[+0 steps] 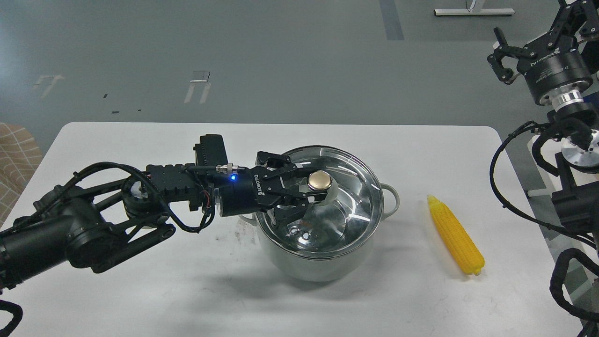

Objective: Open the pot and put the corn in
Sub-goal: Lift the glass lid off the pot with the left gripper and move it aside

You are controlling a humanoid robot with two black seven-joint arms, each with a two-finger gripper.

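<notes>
Your left end effector (312, 187) is clamped on the gold knob (319, 180) of the lid (341, 206) that covers the pot (323, 262) on the worktop (187, 290), the corn (456, 242) lies well to its right, and your right end effector (500, 58), raised far beyond, stands open.

The lid (327, 201) sits on the pot (318, 262); the corn (456, 242) lies right of it.
</notes>
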